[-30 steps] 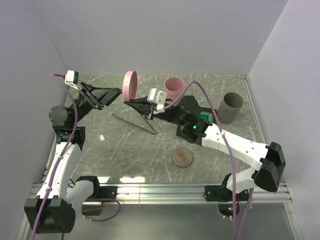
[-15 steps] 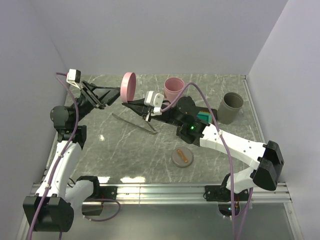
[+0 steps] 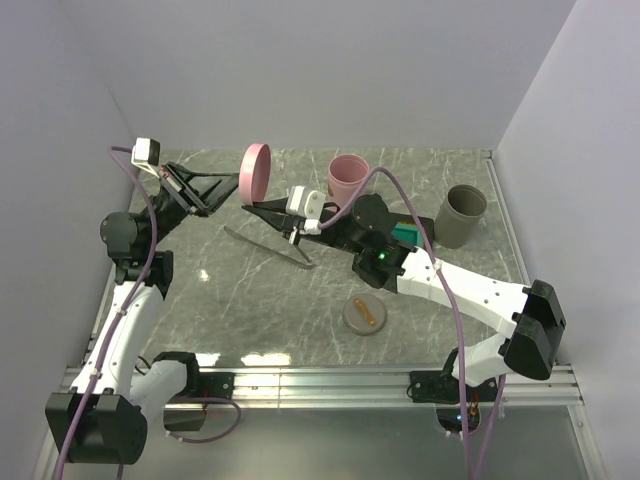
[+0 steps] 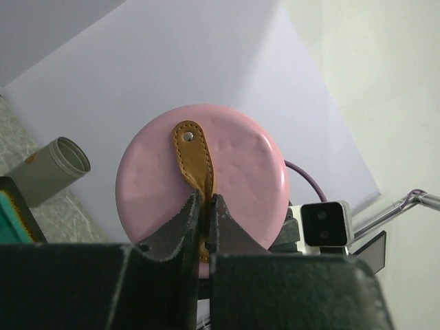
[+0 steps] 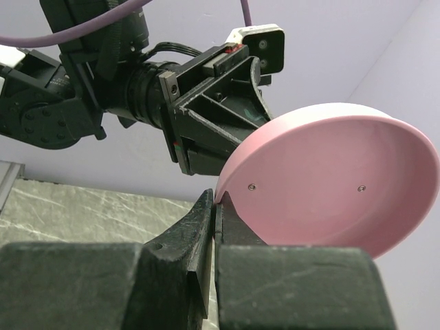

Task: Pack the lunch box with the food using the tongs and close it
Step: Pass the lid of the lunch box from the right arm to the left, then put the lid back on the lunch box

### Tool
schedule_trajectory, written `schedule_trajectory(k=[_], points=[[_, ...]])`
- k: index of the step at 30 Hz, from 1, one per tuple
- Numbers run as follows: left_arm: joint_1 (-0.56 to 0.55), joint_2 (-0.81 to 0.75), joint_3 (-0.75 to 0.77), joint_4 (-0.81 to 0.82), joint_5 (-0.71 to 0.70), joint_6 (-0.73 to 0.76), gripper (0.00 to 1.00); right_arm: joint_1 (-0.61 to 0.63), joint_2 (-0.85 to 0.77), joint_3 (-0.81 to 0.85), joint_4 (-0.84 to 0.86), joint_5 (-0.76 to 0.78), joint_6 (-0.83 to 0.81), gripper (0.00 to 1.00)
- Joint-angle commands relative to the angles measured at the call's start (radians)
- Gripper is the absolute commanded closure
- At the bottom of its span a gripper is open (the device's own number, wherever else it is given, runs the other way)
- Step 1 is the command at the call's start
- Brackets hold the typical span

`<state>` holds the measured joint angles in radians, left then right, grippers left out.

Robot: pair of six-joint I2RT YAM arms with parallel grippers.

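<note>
- pink lid (image 4: 247, 172): smooth matt plastic.
- tan strap (image 4: 192, 151) on the lid: stitched, leather-like, perhaps imitation.
- surface (image 3: 250, 300) below the lid: glossy, marble-patterned.
- tongs (image 3: 267, 247): shiny metal.

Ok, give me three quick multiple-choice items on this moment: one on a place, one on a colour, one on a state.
1. Where are the tongs? A held in a gripper; B flat on the table; C hanging from the lid.
2. What colour is the strap on the pink lid? A blue; B black; C tan.
3. The left gripper is: A shut on the strap; B wide open; C out of view.

B: the tongs lie on the marble, ungripped.
C: the left wrist view shows it tan.
A: its fingers pinch the strap.
</note>
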<state>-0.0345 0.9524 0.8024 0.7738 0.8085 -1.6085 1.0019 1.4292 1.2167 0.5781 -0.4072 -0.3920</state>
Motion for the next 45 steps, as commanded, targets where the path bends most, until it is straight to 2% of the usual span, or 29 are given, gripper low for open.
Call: schedule_trajectory(k=[1,2,7,8,12,14,21,23,24,25,28,31,32,33,37,42,45], points=[[-0.018,-0.017,0.006,0.036,0.041,0.004,0.97,0.018,-0.003,0.0,0.051,-0.012,-0.018,1.0],[-0.018,-0.014,0.011,0.039,0.041,0.005,1.0,0.018,-0.004,-0.002,0.046,-0.01,-0.019,1.0],[-0.018,0.005,0.027,0.062,0.046,0.009,1.0,0.015,-0.019,-0.009,0.017,0.014,-0.022,1.0],[-0.018,0.014,0.037,0.068,0.046,0.01,1.0,0.014,-0.023,-0.011,0.0,0.018,-0.021,0.92],[-0.018,0.031,0.057,0.076,0.044,0.018,1.0,-0.003,-0.041,-0.009,-0.038,0.019,-0.005,0.87],[-0.018,0.04,0.067,0.079,0.043,0.024,1.0,-0.009,-0.049,-0.017,-0.041,0.024,-0.008,0.76],[-0.018,0.066,0.089,0.047,0.02,0.084,1.0,-0.052,-0.095,-0.046,-0.092,0.042,0.015,0.66],[-0.018,0.084,0.109,0.007,0.008,0.13,1.0,-0.066,-0.108,-0.052,-0.13,0.053,0.021,0.55],[-0.018,0.094,0.122,-0.022,0.006,0.192,1.0,-0.087,-0.125,-0.06,-0.144,0.056,0.033,0.51],[-0.018,0.103,0.141,-0.098,0.001,0.228,1.0,-0.1,-0.133,-0.063,-0.161,0.059,0.041,0.41],[-0.027,0.146,0.214,-0.183,-0.017,0.353,1.0,-0.166,-0.171,-0.069,-0.245,0.067,0.076,0.18],[-0.06,0.215,0.357,-0.371,-0.072,0.534,1.0,-0.239,-0.214,-0.078,-0.339,0.076,0.11,0.12],[-0.074,0.235,0.395,-0.507,-0.127,0.586,1.0,-0.256,-0.237,-0.086,-0.38,0.074,0.119,0.12],[-0.088,0.256,0.435,-0.569,-0.155,0.684,1.0,-0.279,-0.248,-0.091,-0.4,0.077,0.134,0.11],[-0.149,0.365,0.59,-0.727,-0.271,0.84,1.0,-0.39,-0.299,-0.1,-0.506,0.082,0.163,0.06],[-0.231,0.488,0.765,-0.95,-0.391,1.067,1.0,-0.489,-0.335,-0.056,-0.723,0.077,0.191,0.04],[-0.332,0.578,0.882,-1.048,-0.494,1.192,1.0,-0.548,-0.337,-0.026,-0.852,0.077,0.174,0.03]])
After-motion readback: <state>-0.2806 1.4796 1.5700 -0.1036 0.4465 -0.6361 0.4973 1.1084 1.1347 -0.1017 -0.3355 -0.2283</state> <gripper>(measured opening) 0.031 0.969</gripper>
